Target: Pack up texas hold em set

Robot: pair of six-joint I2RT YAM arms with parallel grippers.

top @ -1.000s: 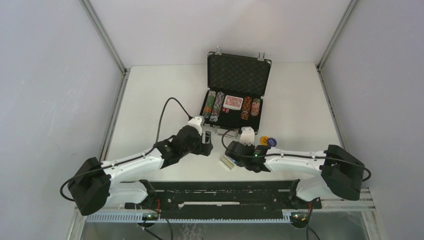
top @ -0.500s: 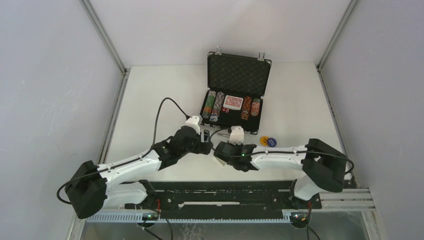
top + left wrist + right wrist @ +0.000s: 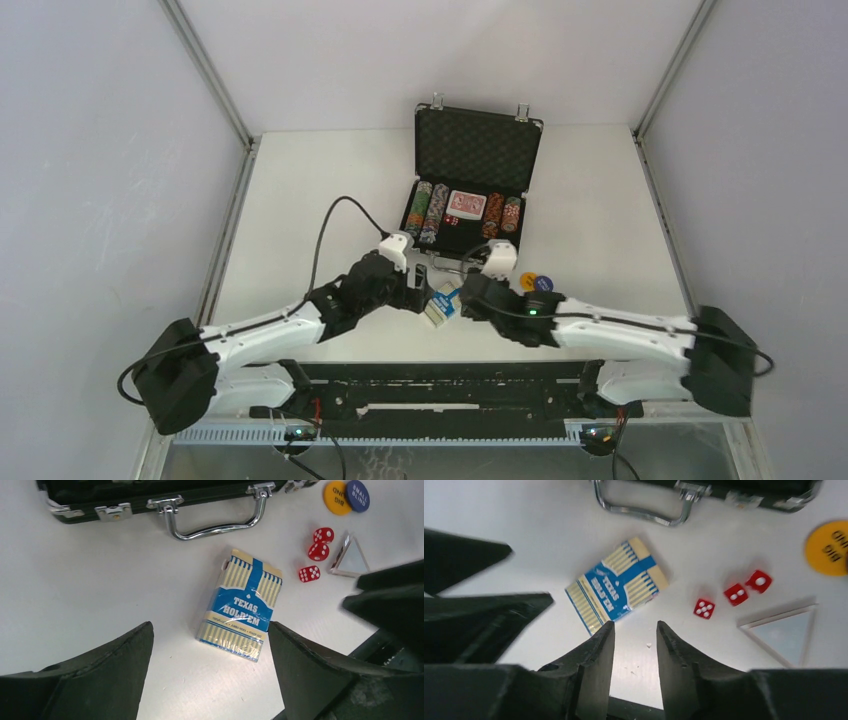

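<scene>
Case: small black briefcase [image 3: 478,150], lid up, chips inside.
Cards: blue-and-cream boxed deck [image 3: 241,611], flat on the table just in front of the briefcase's handle.
My left gripper [image 3: 209,630]: spread wide, empty, near the briefcase's front.
My right gripper [image 3: 635,627]: narrowly parted, empty, beside it.

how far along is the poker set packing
Done: chip stacks and red-backed cards sit in the open briefcase. In hand: nothing gripped; the open left gripper hovers over the blue card box. Left: that box, three red dice, triangle piece, two buttons, then closing it.
</scene>
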